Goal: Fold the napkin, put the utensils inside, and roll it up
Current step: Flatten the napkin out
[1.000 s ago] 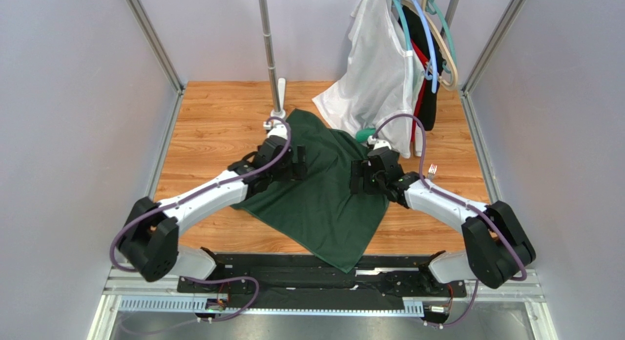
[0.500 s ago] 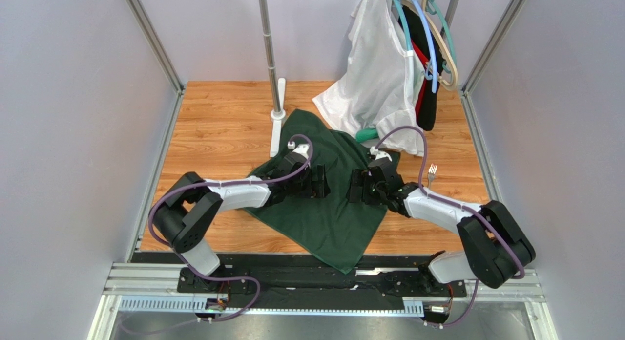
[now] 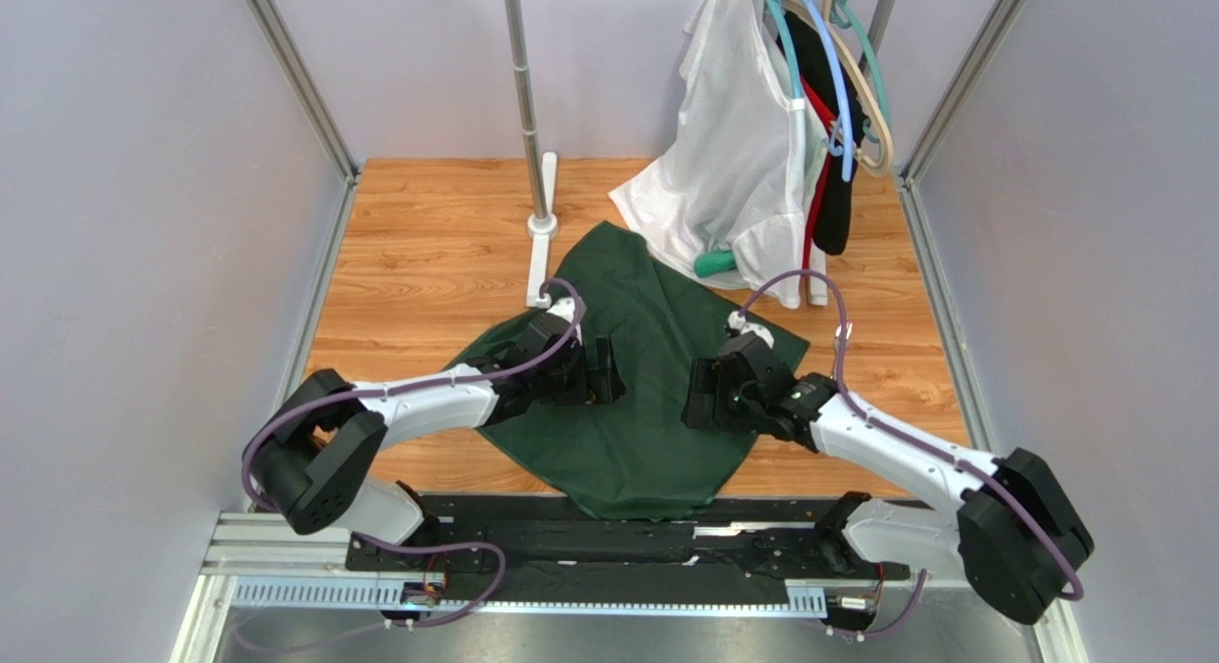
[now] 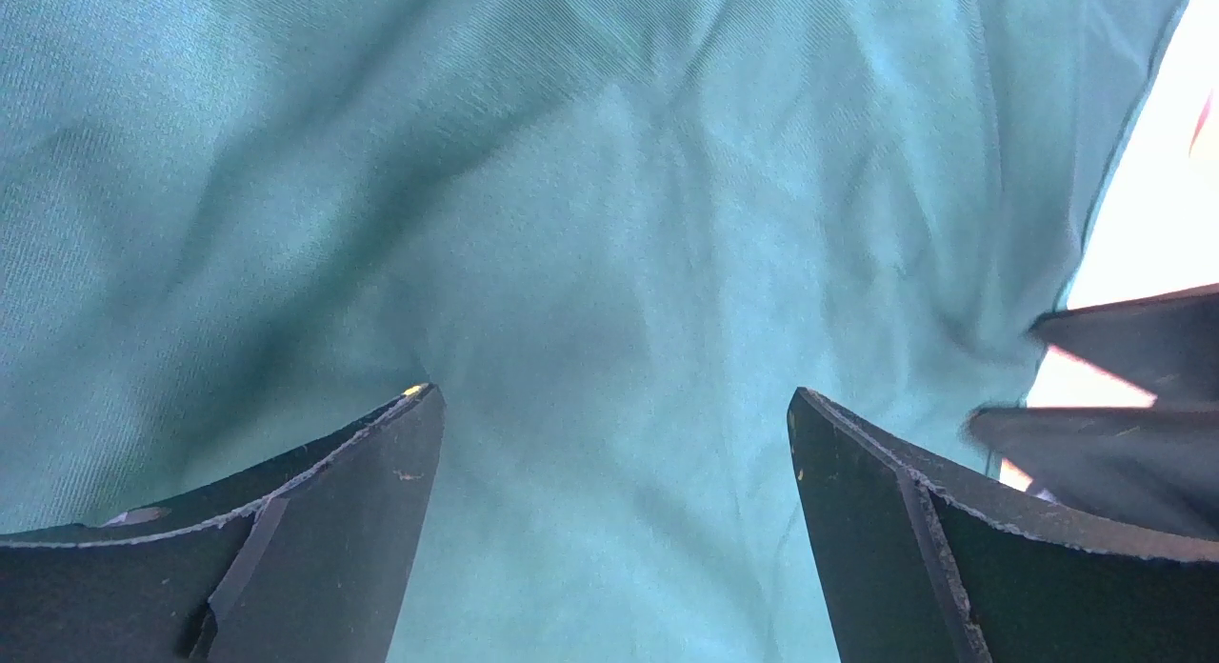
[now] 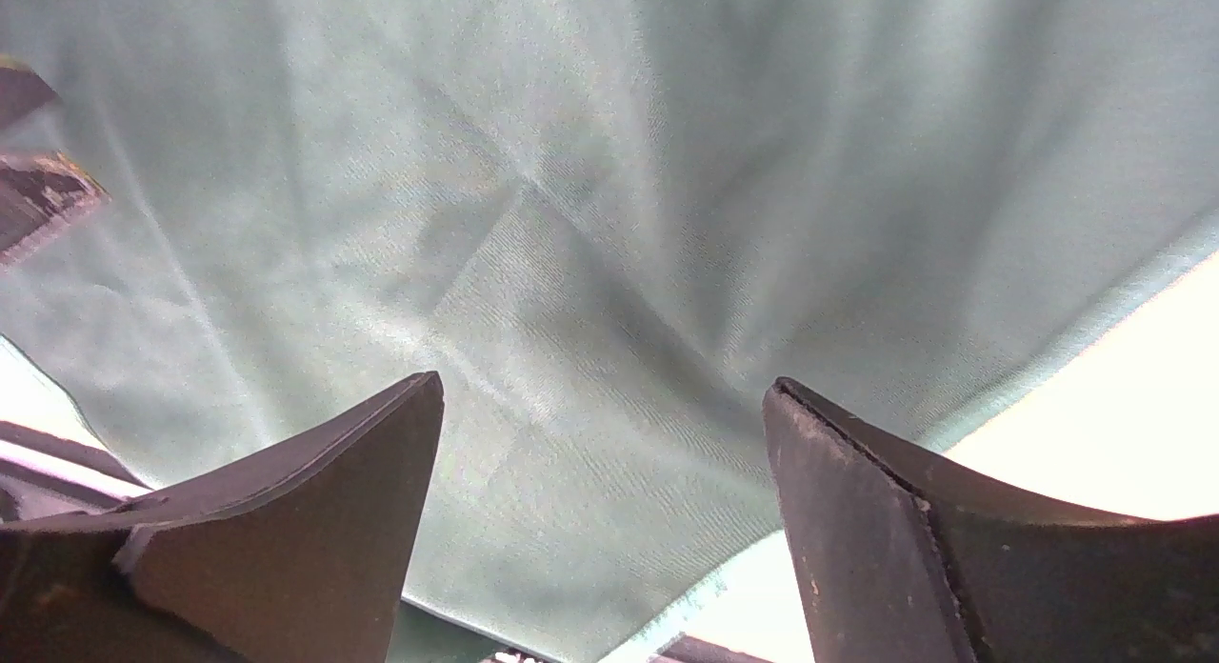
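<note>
The napkin [image 3: 644,327], a dark green cloth, lies spread on the wooden table, its near corner hanging over the table's front edge. My left gripper [image 3: 610,372] hovers low over its left half, open, with only cloth [image 4: 615,235] between the fingers [image 4: 344,535]. My right gripper [image 3: 698,396] faces it over the right half, also open above the cloth [image 5: 601,220]. Each wrist view catches the other gripper's fingertips at its edge. A fork is partly in view at the right.
A metal pole [image 3: 524,77] stands on a white foot [image 3: 540,249] just beyond the napkin's far corner. White and dark garments on hangers [image 3: 744,135] droop onto the table at back right, with a brighter green piece [image 3: 713,265] beneath. Grey walls enclose both sides.
Both grippers have drawn back toward the near edge, still open. The napkin now lies wider and flatter toward the right. The fork seen earlier at the right still shows in part.
</note>
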{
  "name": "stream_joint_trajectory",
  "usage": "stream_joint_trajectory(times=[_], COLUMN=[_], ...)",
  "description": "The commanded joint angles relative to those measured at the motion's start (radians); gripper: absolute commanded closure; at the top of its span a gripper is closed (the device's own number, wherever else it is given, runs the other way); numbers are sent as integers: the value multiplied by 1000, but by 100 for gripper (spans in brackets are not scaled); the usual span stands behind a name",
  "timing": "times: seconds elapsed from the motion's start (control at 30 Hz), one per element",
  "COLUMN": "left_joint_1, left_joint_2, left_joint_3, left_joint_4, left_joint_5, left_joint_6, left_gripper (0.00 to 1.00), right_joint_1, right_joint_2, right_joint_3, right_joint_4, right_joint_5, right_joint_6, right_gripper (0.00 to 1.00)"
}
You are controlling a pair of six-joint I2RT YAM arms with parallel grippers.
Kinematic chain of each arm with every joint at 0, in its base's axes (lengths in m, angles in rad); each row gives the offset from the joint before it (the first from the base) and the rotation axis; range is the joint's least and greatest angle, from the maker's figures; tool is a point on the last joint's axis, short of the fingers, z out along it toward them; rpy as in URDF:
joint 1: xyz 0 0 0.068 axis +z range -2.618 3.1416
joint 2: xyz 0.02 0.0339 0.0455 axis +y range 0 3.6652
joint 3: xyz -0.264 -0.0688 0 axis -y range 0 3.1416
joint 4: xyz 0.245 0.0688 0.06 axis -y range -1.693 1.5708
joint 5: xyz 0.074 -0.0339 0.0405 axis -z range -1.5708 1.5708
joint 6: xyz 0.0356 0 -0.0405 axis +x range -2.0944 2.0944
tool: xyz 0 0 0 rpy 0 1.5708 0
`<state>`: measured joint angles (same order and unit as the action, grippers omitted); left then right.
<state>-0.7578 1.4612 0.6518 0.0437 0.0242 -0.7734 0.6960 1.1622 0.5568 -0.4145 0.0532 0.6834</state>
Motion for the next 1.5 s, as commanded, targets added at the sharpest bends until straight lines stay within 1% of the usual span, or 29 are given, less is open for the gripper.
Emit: stream_joint_trajectory(times=[0.0,0.07,0.17,0.27,0.3,0.4,0.5,0.6,0.73,0.87,1.0,1.13,1.27,1.47], left_joint_1=[-3,-2,6,26,53,109,138,161,163,169,169,169,169,167], left_joint_2=[-58,-65,-42,6,25,108,185,264,317,359,410,433,435,479], left_joint_3=[64,103,179,230,244,298,335,381,430,465,500,493,480,486], left_joint_4=[-39,-41,-96,-81,-74,-53,4,36,53,50,35,47,64,96], left_joint_5=[28,3,-23,-56,-49,-30,-4,42,48,54,85,128,152,189], left_joint_6=[75,95,123,141,144,155,180,195,213,229,234,218,203,204], left_gripper=[1,1,1,1,1,1,1,1,1,1,1,1,1,1], right_joint_1=[-9,-48,-125,-188,-202,-237,-257,-292,-358,-395,-424,-499,-512,-546], right_joint_2=[-76,-64,-4,54,92,158,182,206,241,278,289,261,235,212], right_joint_3=[127,153,152,134,121,109,89,63,35,48,77,77,89,75], right_joint_4=[-87,-63,23,146,211,307,361,396,369,246,146,114,54,52], right_joint_5=[143,155,166,133,119,117,138,125,76,88,138,102,123,108], right_joint_6=[-59,-90,-139,-179,-186,-214,-219,-196,-137,-64,-10,16,15,-8], right_gripper=[11,11,11,11,12,12,12,12,13,13,13,16,15,14])
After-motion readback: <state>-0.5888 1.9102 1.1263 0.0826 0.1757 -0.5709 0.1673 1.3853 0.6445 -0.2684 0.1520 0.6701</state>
